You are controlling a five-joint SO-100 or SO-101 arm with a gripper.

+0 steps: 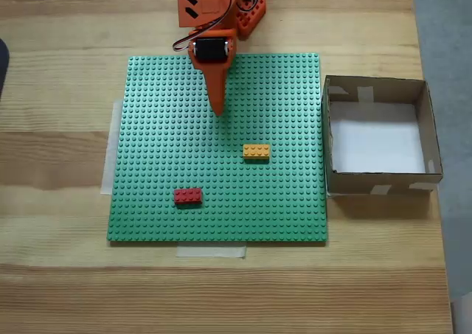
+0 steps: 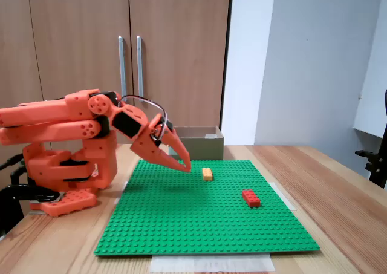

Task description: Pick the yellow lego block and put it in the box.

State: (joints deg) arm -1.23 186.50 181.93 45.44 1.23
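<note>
The yellow lego block lies flat on the green studded baseplate, right of centre in a fixed view. The brown cardboard box with a white bottom stands beside the plate's right edge, nothing inside it. My orange gripper hovers above the plate's upper middle, its tip pointing down. Its jaws are together with nothing between them. The tip is short of the yellow block, up and to the left of it in a fixed view.
A red lego brick sits on the plate nearer the front edge. The arm's orange base stands at the table's back edge. Wooden cupboard doors rise behind the table.
</note>
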